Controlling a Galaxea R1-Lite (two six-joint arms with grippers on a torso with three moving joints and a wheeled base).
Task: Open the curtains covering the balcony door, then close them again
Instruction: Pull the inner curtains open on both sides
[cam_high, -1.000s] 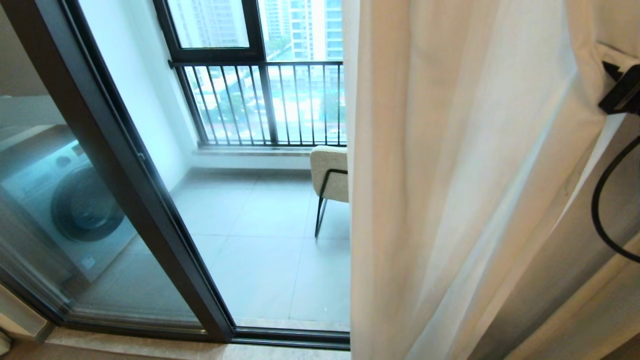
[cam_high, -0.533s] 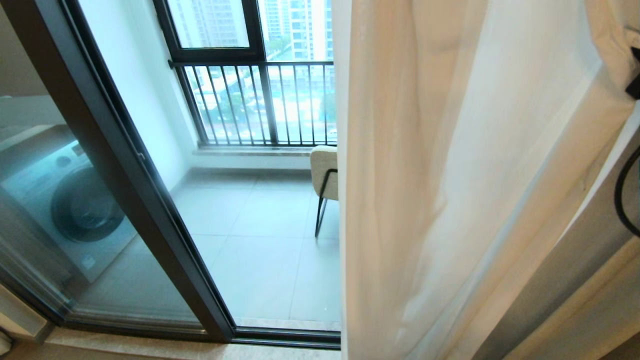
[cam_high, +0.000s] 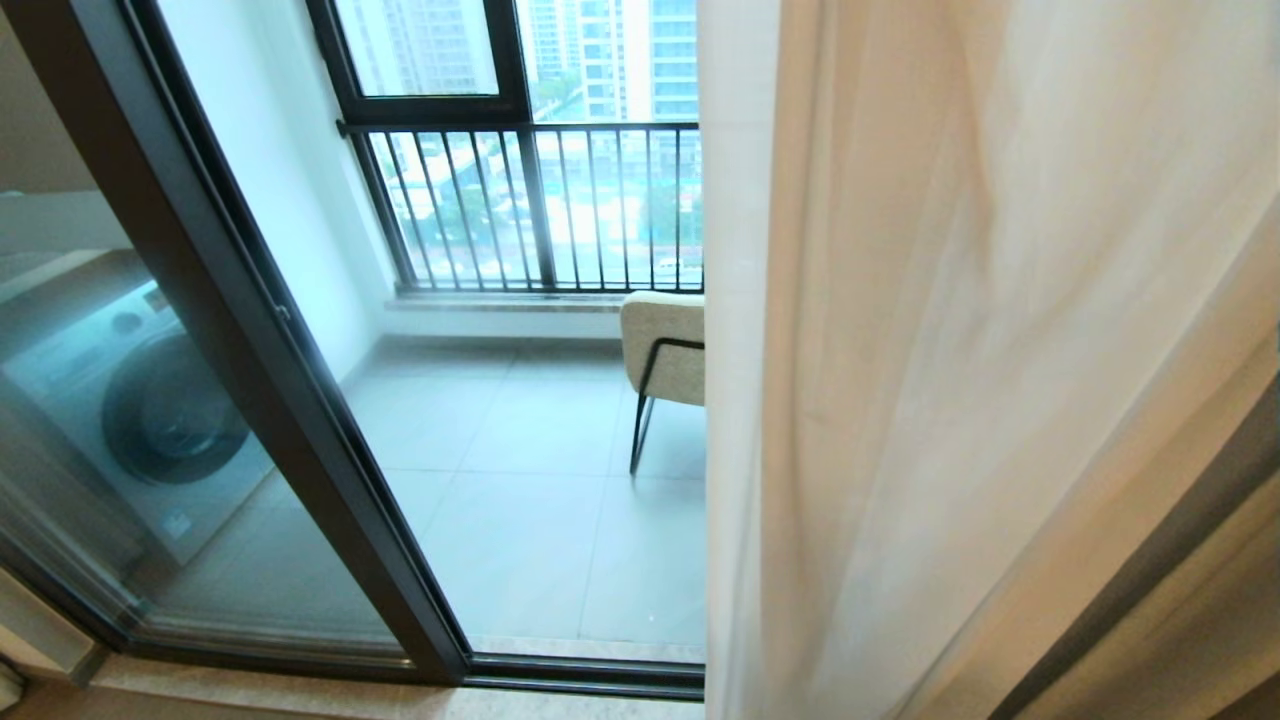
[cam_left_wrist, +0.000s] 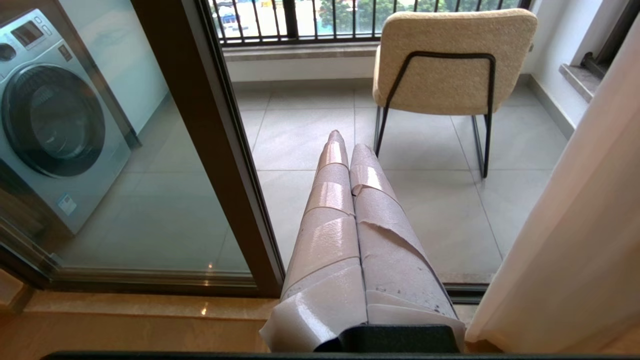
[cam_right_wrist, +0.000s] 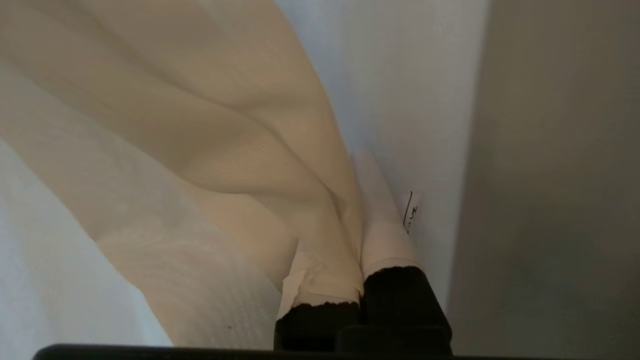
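Tape-wrapped beige fingers (cam_left_wrist: 350, 210), black bases, handwritten label

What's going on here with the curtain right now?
The right end effector is shut on a fold of the sheer curtain, which hangs bunched at the right of the balcony door. The left part of the doorway is uncovered, showing the chair and the washer behind the glass. The left end effector is shut, empty and hanging low in front of the door, touching nothing.
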